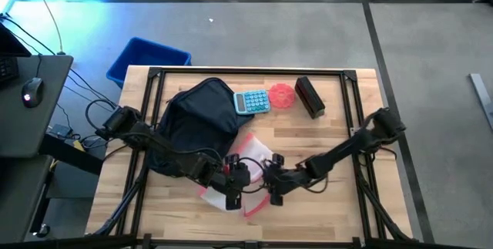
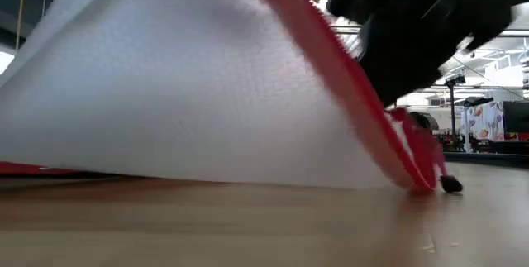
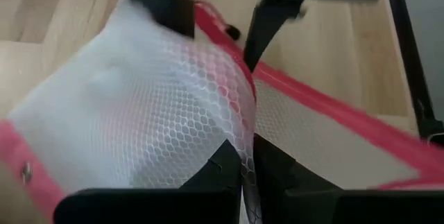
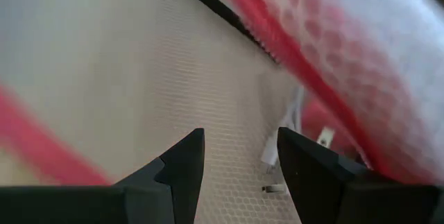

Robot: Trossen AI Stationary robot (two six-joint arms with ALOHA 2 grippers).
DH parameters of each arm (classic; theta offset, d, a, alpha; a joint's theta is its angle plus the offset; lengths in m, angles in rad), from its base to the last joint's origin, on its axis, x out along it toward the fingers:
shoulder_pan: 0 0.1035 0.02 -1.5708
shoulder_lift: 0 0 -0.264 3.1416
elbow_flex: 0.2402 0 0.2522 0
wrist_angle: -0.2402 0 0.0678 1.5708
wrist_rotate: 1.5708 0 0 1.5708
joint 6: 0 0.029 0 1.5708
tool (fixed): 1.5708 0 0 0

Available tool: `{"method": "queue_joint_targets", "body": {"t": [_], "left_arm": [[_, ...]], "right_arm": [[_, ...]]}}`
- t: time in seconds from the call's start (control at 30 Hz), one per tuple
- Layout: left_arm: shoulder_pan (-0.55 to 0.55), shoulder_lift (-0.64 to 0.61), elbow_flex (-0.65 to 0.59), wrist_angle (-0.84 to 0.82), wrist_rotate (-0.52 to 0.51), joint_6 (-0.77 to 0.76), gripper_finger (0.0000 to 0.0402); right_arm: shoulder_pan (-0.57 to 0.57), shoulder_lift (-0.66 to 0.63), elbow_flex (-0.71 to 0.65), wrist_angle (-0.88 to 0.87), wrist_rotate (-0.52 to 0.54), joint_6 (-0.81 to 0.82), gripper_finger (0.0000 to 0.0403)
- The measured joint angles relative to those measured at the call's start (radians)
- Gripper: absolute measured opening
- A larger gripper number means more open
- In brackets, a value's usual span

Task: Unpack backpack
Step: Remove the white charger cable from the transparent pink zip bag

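One backpack (image 1: 196, 114) lies on the table's (image 1: 339, 206) far left part, long axis running near-left to far-right, rounded top toward the far side. One white mesh pouch (image 1: 250, 164) with red trim lies near centre. Left hand (image 1: 231, 190) is clamped on the pouch's mesh; right hand (image 1: 275, 190) stands apart, just beside the pouch. Far side: one calculator (image 1: 253, 101), one pink ball (image 1: 283, 95), one black box (image 1: 310, 97).

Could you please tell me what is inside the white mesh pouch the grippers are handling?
Through the white mesh pouch, a white cable shows; any other contents are hidden by folded mesh.
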Motion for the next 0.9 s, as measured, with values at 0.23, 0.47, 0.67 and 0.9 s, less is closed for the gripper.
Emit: {"method": "queue_joint_targets", "body": {"t": [0.23,0.47,0.67,0.9], "left_arm": [[0.014,0.000,0.000,0.001,0.066,0.027,0.0000],[0.017,0.000,0.000,0.001,0.090,0.078,0.0000],[0.029,0.000,0.000,0.002,0.122,0.130,0.0000],[0.039,0.000,0.000,-0.008,0.154,0.149,0.0000]], "right_arm": [[-0.054,0.047,0.013,-0.023,0.009,0.011,0.0165],[-0.075,0.047,0.013,0.091,-0.001,-0.129,0.0166],[-0.119,0.062,0.013,0.120,-0.056,-0.215,0.0193],[-0.158,0.138,0.013,0.174,-0.146,-0.287,0.0246]]}}
